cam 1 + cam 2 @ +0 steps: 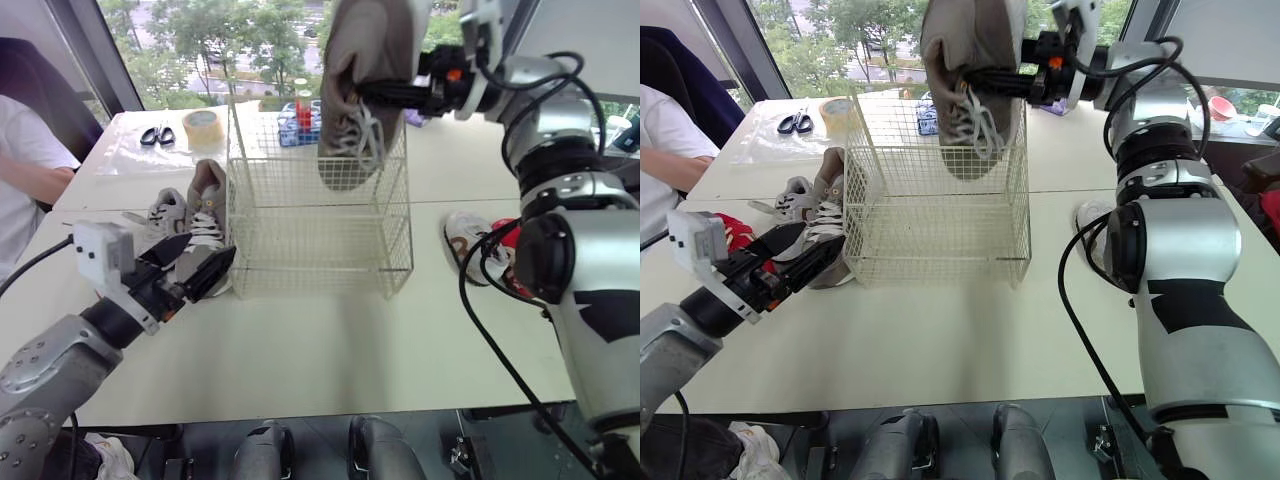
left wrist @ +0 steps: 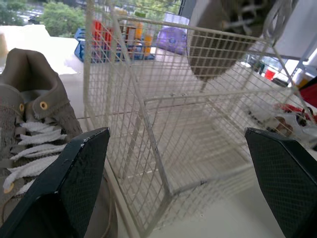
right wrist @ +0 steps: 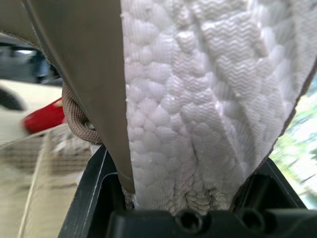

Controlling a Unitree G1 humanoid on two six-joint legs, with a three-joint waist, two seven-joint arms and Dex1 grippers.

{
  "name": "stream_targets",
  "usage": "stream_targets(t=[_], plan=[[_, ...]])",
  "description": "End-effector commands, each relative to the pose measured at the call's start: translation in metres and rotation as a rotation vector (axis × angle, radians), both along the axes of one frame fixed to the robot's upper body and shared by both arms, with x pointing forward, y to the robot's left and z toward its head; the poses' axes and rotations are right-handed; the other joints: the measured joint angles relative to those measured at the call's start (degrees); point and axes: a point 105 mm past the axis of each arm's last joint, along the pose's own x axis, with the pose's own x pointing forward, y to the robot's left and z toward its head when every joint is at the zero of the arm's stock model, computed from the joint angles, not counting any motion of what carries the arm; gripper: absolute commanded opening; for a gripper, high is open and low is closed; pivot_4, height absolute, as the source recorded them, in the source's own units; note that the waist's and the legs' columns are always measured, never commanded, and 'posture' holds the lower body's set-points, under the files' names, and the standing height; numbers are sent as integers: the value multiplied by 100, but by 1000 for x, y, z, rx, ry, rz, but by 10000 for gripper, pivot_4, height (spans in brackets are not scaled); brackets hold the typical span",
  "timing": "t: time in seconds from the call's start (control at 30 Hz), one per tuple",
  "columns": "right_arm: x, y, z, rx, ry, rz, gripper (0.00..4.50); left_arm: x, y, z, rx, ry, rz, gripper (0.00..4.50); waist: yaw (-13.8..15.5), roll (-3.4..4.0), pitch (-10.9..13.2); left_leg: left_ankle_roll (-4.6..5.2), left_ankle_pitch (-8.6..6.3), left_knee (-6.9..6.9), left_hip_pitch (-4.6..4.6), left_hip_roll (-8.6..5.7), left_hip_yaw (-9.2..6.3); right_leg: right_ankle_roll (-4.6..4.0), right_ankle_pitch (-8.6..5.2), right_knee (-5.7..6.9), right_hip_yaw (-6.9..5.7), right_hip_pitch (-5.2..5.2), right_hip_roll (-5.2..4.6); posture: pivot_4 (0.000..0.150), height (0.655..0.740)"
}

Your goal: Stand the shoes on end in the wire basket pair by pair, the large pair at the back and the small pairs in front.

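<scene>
While right fingers (image 1: 392, 92) pinch big shoe (image 1: 365, 40) above basket (image 1: 320, 215), dangling laces may snag rim; left fingers (image 2: 74, 183) spread, basket's nine o'clock.

We see the cream wire basket (image 1: 320, 215) upright and empty at the centre of the frame. At upper centre a large taupe shoe (image 1: 360, 90) hangs toe down over its top, white laces dangling. Left of centre a second taupe shoe (image 1: 207, 215) lies just beside the basket, with a small grey shoe (image 1: 167, 212) against it. At the right, side by side, lie a small white shoe (image 1: 468, 240) and a red shoe (image 1: 507, 232).
</scene>
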Motion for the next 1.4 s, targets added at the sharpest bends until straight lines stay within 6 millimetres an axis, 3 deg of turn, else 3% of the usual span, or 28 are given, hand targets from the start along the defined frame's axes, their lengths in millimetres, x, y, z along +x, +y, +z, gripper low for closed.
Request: stream_targets(t=[0.03,0.17,0.2,0.33,0.57,1.03,1.2,1.4], plan=[[12,-1,0,11,-11,-109,23806,1,-1,7,-4,-35,10,44889,-5,0,0,-1,0,0,0,0,0,0,0,1,0,-1,0,1500,7400],[20,-7,-7,-15,-6,-186,43274,1,0,9,5,-37,19,45000,-11,3,2,-3,2,-1,-3,0,1,0,0,2,1,-7,-1,1500,7400],[19,-9,-4,-1,-9,-189,44628,1,1,10,3,-39,23,45000,-14,2,1,-3,2,-1,-3,0,2,0,0,2,2,-7,-1,1500,7400],[9,-24,13,33,-40,-150,44628,2,6,12,-4,-39,32,45000,16,2,1,-4,3,0,-2,0,0,0,0,2,1,-3,0,1500,7400],[-10,-45,24,63,-19,-56,44628,13,6,10,-9,-10,-12,45000,1,3,2,-3,2,0,-2,-1,1,0,0,2,1,-4,1,1500,7400],[0,-49,-17,1,152,-81,44628,32,-4,6,0,-3,-75,45000,1,2,1,-4,3,1,2,0,4,1,1,4,1,1,3,1500,7400],[-1,-72,-6,40,91,-164,44628,31,5,7,8,-8,-32,45000,14,2,1,-6,4,1,4,0,3,2,1,7,2,1,3,1500,7400],[-16,-110,12,72,14,-226,44628,42,31,21,-8,-10,83,45000,17,1,1,-6,4,2,5,-1,3,1,1,6,3,1,1,1500,7400]])
